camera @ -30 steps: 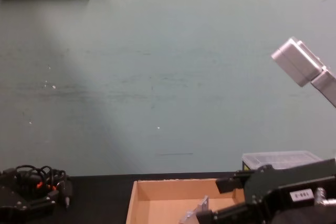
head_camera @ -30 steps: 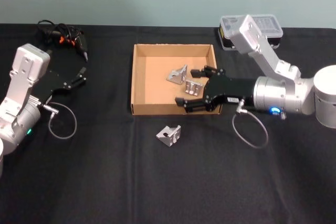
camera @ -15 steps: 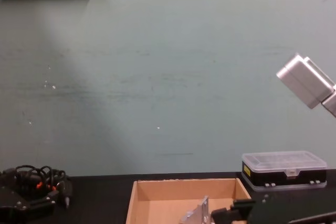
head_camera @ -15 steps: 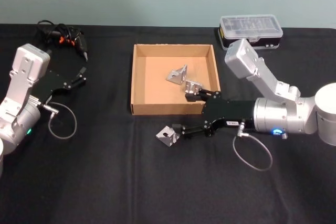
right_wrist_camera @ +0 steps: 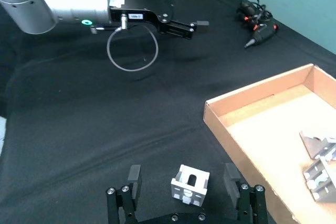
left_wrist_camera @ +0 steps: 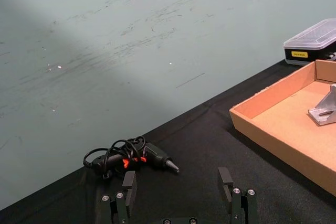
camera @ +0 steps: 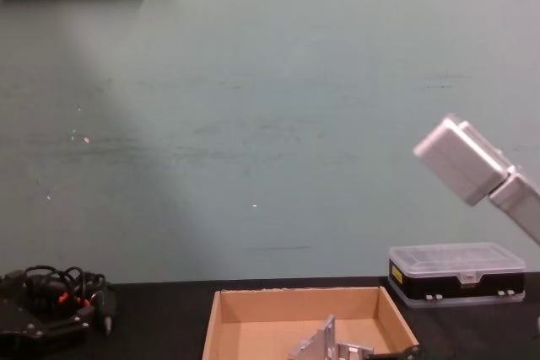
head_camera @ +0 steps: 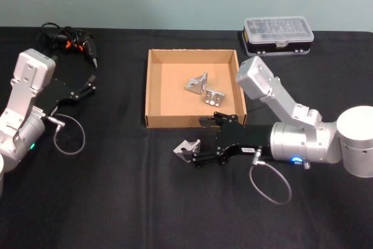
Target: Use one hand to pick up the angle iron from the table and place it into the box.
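A silver angle iron (head_camera: 187, 148) lies on the black table (head_camera: 116, 202) just in front of the tan cardboard box (head_camera: 153, 86). My right gripper (head_camera: 198, 142) is low over the table and open. In the right wrist view the angle iron (right_wrist_camera: 190, 183) sits between the fingers (right_wrist_camera: 134, 174) of the right gripper (right_wrist_camera: 182, 173), untouched on both sides. Two more angle irons (head_camera: 198, 82) (head_camera: 214, 97) rest inside the box. My left gripper (head_camera: 90, 84) is parked at the far left, open with nothing in it, and also appears in its wrist view (left_wrist_camera: 177, 180).
A clear plastic case (head_camera: 278, 34) with a black base and a yellow label stands behind the box at the right. A black glue gun with coiled cable (head_camera: 70, 39) lies at the back left. Cable loops hang by both wrists. The chest view sees the box's (camera: 253, 309) far wall.
My right gripper has left the space over the box, come forward and down to the table, and now straddles the loose angle iron. The left arm has stayed still.
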Controlling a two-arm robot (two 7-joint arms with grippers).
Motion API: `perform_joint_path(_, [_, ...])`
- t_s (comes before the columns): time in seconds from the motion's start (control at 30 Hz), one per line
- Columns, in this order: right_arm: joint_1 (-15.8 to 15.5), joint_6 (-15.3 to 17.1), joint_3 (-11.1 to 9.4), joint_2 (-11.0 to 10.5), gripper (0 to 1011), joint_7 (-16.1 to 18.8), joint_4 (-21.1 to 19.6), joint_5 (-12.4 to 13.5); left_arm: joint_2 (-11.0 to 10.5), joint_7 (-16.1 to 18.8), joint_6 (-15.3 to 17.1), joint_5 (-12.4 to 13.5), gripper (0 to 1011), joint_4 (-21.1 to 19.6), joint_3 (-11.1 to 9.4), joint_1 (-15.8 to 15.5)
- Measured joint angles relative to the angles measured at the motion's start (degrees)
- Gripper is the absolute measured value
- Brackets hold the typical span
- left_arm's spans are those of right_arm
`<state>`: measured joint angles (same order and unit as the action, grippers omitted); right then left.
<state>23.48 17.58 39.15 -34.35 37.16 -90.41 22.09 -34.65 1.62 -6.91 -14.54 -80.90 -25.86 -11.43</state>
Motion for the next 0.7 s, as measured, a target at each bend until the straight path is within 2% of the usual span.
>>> perform_joint_path(0.43, [-3.36, 6.25, -0.32, 3.62, 1003, -8.23, -2.43, -2.36, 0.0, 0.0, 0.0, 0.0, 1011, 0.0, 0.0, 0.0])
perform_joint_path(0.7, [-5.65, 8.13, -1.43, 6.19, 1003, -12.96, -3.16, -4.05, 0.0, 0.0, 0.0, 0.0, 1011, 0.0, 0.0, 0.0])
